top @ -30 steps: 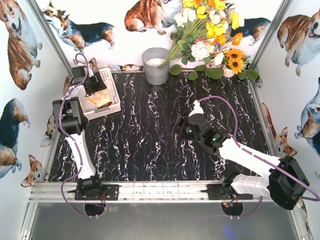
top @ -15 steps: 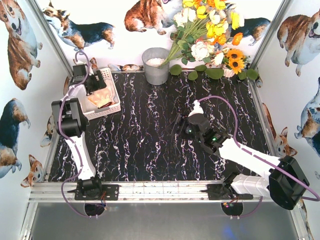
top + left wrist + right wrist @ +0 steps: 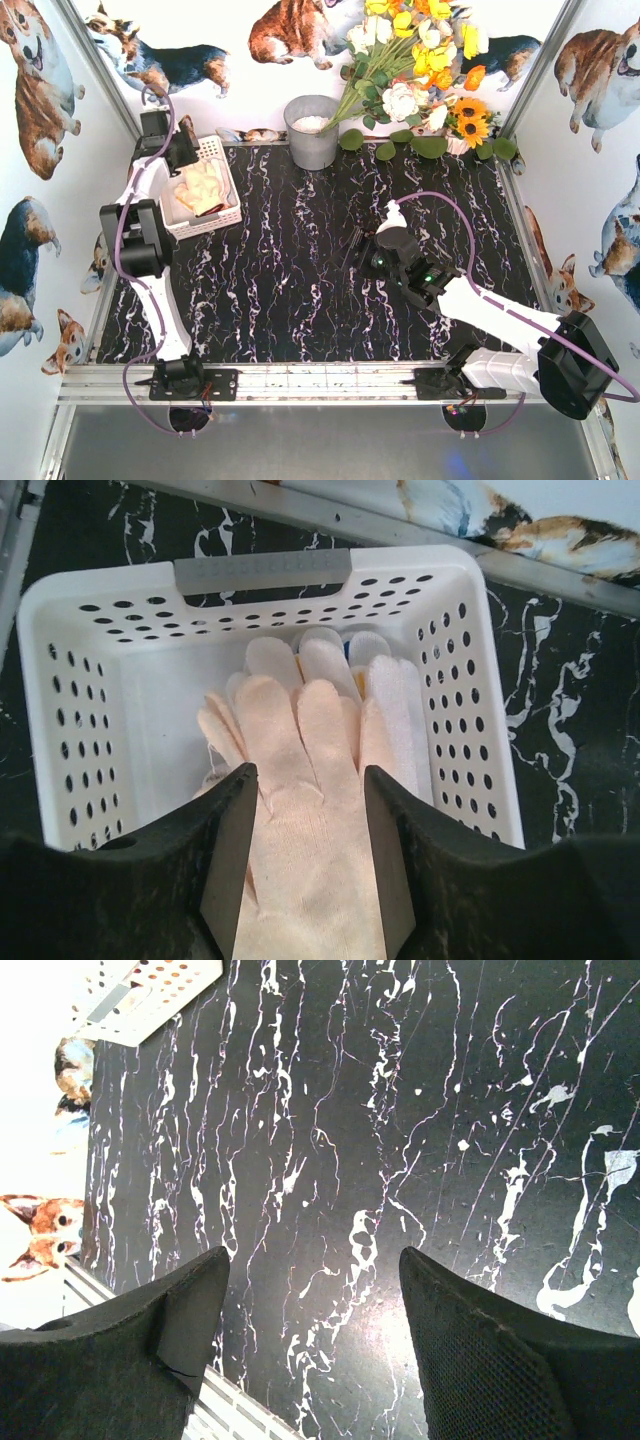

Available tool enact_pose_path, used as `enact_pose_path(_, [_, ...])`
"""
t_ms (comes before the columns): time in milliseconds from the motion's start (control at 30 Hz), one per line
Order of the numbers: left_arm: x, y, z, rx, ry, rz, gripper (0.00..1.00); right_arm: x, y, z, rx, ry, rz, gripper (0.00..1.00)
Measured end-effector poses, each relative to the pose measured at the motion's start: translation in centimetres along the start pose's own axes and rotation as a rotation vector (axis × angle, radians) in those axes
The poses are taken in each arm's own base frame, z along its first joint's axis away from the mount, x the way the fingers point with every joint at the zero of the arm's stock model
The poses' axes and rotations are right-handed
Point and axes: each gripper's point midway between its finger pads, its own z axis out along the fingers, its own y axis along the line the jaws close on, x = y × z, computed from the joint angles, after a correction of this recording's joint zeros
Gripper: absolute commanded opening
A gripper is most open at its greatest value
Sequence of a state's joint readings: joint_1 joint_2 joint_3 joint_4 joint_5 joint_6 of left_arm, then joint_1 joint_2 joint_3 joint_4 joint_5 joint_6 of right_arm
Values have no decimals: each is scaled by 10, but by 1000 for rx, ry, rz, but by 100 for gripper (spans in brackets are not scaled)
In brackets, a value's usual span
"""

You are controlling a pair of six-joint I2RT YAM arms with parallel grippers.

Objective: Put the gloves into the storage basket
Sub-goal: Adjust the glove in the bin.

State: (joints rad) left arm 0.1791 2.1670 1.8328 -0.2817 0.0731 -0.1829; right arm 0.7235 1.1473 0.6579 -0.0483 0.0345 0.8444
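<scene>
Surface: black marble-patterned table [image 3: 300,290], corgi-print walls on three sides. At the far edge stand a grey metal bucket [image 3: 312,135] and a bunch of artificial flowers [image 3: 415,60].

Task objects: the storage basket [image 3: 233,195] sits at the far-left corner of the table. The gloves [image 3: 198,188] lie inside it in a loose stack. In the left wrist view a cream glove [image 3: 300,880] lies on top, with white ones [image 3: 395,705] beneath and beside it, all within the perforated basket walls [image 3: 80,740].

Left gripper [image 3: 173,150]: it hangs over the basket's far end, looking down into it. Its jaws stand partly apart, and the top glove shows in the gap below them. From above the stack lies flat in the basket, so I read nothing as clamped.

Right gripper [image 3: 357,245]: mid-table and low, with its jaws wide apart over bare marble [image 3: 330,1160] and nothing between them.

Step in hand (judgement): deposit of a glove into the basket, just past the let-go stage. No glove shows outside the basket in any view. Something white sits in the bucket, but I cannot tell what it is. The task looks at or near its end.

Next move (judgement): lift the left claw straight up and clear of the rim, as its jaws close. Then check the table for any glove left over.
</scene>
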Motion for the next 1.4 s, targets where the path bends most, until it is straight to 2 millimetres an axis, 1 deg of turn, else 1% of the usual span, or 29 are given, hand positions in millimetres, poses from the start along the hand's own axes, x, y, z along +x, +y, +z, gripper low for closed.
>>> enact_pose_path(67, [5, -2, 9, 3, 17, -2, 39, 0, 0, 0, 1, 1, 0, 71])
enact_pose_path(233, [37, 0, 23, -2, 103, -9, 38, -3, 3, -3, -11, -10, 0, 71])
enact_pose_path(300, [46, 1, 26, -6, 128, -13, 38, -4, 5, -5, -17, -15, 1, 71])
enact_pose_path(467, [48, 1, 26, -2, 136, -15, 38, -5, 5, -5, -18, -16, 1, 71])
enact_pose_path(633, [50, -7, 29, 48, 140, -2, 36, -5, 5, -5, -18, -16, 1, 71])
enact_pose_path(700, [53, -10, 34, 73, 145, 5, 36, -5, 5, -5, -18, -16, 2, 71])
enact_pose_path(867, [69, -13, 46, 118, 172, 31, 35, -5, 5, -5, -18, -16, 4, 71])
enact_pose_path(1033, [66, -22, 45, 164, 166, 61, 36, -5, 5, -5, -18, -16, 4, 70])
enact_pose_path(1100, [67, -25, 45, 174, 167, 72, 40, -5, 5, -5, -18, -16, 4, 70])
enact_pose_path(1300, [65, -35, 42, 188, 159, 86, 62, -5, 3, -5, -10, -20, -8, 71])
enact_pose_path(1367, [60, -38, 33, 190, 146, 88, 72, -7, -2, -6, 8, -26, -29, 71])
enact_pose_path(1400, [54, -41, 25, 193, 135, 89, 76, -8, -5, -7, 18, -25, -39, 71])
